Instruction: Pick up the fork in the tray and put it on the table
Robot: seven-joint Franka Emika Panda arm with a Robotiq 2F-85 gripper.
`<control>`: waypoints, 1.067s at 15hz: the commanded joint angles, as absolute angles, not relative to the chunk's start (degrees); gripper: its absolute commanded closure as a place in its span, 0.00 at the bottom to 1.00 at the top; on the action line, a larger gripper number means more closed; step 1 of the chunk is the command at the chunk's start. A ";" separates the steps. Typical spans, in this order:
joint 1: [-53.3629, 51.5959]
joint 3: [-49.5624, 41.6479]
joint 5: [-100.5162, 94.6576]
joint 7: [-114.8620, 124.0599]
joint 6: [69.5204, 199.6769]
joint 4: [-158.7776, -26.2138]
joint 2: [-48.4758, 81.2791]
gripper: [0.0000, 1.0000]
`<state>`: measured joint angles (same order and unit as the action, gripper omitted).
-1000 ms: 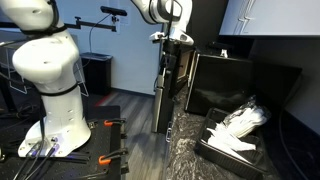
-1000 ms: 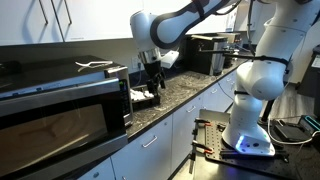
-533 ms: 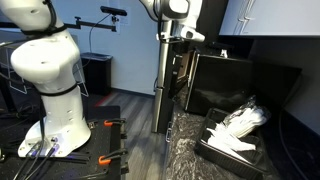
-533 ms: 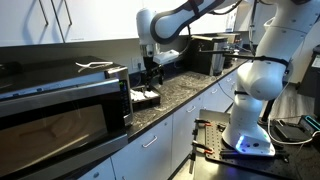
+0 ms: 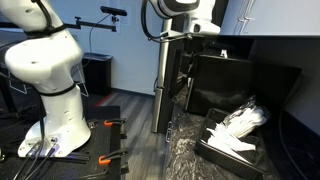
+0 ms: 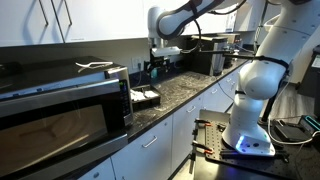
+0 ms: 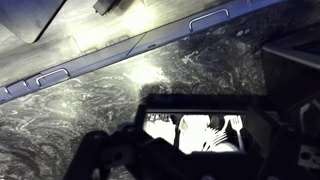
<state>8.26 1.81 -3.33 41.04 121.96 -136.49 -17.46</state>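
The tray (image 5: 222, 150) is a shallow black box on the marbled table (image 5: 185, 150), holding white plastic cutlery. In the wrist view I look straight down on the tray (image 7: 160, 106); a white fork (image 7: 236, 127) lies at its right side among spoons and other pieces. My gripper (image 7: 195, 162) is only a dark silhouette along the bottom edge, its fingers spread wide to either side of the tray and nothing between them. In both exterior views the gripper (image 5: 178, 50) (image 6: 155, 68) hangs well above the tray (image 6: 145, 98).
A microwave (image 6: 60, 110) stands on the counter beside the tray. A tall black cabinet (image 5: 240, 80) rises behind the tray. The counter's front edge with drawer handles (image 7: 100, 62) runs across the top of the wrist view. Orange tools (image 5: 105, 125) are clamped to the black table under the robot's base.
The arm has risen and swung along the counter, so the gripper is now higher above the tray. The cutlery in the tray has not moved.
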 commanded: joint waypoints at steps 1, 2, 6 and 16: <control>11.52 0.02 -5.62 47.20 125.53 -136.78 -16.73 0.00; 12.01 -0.47 -5.61 48.18 126.11 -136.27 -15.84 0.00; 11.61 -1.36 -5.05 46.54 125.53 -136.33 -15.79 0.00; 10.94 -2.40 -1.23 47.05 125.97 -133.80 -9.21 0.00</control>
<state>11.46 -0.90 -3.27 47.37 125.70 -136.25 -13.65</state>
